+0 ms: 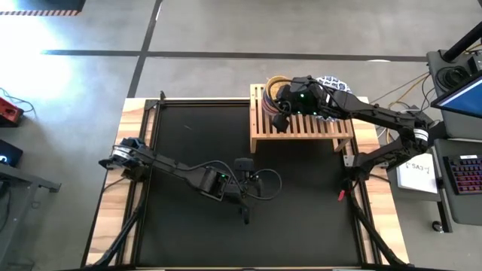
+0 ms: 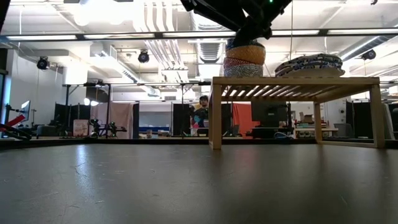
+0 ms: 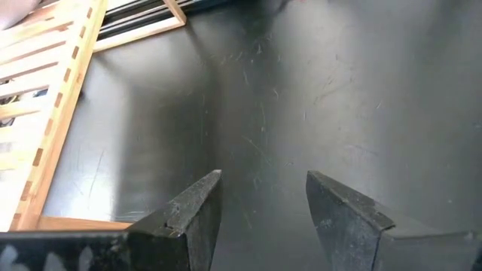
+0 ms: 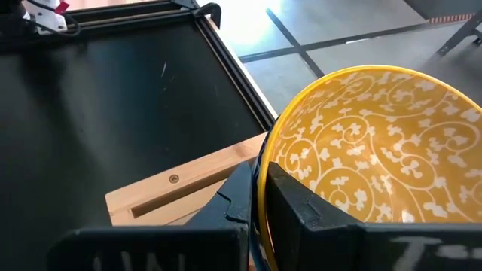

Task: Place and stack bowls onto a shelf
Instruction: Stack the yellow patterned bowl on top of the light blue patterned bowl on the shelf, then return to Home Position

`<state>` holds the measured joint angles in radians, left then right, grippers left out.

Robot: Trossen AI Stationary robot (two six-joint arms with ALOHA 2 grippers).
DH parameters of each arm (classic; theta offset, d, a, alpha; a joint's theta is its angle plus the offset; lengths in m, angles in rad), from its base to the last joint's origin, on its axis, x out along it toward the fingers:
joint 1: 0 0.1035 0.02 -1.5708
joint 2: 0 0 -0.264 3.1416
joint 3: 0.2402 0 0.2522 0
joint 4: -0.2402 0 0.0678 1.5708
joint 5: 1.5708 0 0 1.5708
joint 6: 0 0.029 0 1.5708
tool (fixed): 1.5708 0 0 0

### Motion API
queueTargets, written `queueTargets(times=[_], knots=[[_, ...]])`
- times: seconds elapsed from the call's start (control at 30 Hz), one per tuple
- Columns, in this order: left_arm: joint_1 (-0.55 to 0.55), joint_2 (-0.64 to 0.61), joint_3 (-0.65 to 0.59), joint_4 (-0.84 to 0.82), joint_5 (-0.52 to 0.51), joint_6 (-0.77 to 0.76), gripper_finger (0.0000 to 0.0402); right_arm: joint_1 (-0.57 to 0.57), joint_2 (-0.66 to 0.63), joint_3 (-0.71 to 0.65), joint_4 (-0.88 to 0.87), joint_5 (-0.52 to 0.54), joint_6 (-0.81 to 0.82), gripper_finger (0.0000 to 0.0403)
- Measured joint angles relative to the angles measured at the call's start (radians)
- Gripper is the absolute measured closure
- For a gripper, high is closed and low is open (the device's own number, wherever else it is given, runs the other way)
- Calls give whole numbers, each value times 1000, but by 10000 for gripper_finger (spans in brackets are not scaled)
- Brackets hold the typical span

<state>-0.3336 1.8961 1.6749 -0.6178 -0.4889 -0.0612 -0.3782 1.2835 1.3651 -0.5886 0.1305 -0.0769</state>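
A stack of small bowls (image 2: 243,62) stands on the far left part of the wooden slat shelf (image 2: 292,82). The mustard yellow bowl (image 4: 376,150) is on top, with a speckled red bowl (image 2: 242,68) under it. My right gripper (image 4: 260,197) is above the shelf's left part (image 1: 280,105), shut on the yellow bowl. A stack of larger white and blue-patterned bowls (image 2: 310,64) rests on the shelf's far right part, half hidden by my right arm in the high view. My left gripper (image 3: 263,203) is open and empty over the black mat (image 1: 252,184). My right gripper pinches the yellow bowl's rim (image 4: 263,169), one finger inside the bowl (image 4: 301,207) and one outside (image 4: 235,197). The fingers come from above, pointing down. The bowl sits upright, nested on the stack's top.
The black mat (image 1: 188,135) covers the table in front and to the left of the shelf. The shelf's near slats (image 1: 301,128) are bare. A desk with a keyboard and papers (image 1: 452,169) stands off the table's right edge.
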Motion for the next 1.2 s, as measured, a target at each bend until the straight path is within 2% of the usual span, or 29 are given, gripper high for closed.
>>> queueTargets(times=[0.13, 0.43, 0.67, 0.83, 0.97, 1.2], knots=[[0, 0, 0, -2, 0, 0, 226, 0, 0, 0, -2, 0, -3, 381], [0, -1, 0, -5, 0, 0, 226, 2, -17, 0, -13, -5, 7, 296], [1, -28, 0, -14, -1, -13, 226, 3, -41, 26, -51, -4, 71, 257], [2, -70, 0, -57, -30, -36, 226, 7, -62, 55, -64, -4, 95, 242], [2, -121, 0, -160, -71, -75, 226, 9, -78, 94, -95, -15, 142, 239], [1, -255, -35, -311, -183, -198, 234, 37, -127, 111, -155, -113, 142, 250]])
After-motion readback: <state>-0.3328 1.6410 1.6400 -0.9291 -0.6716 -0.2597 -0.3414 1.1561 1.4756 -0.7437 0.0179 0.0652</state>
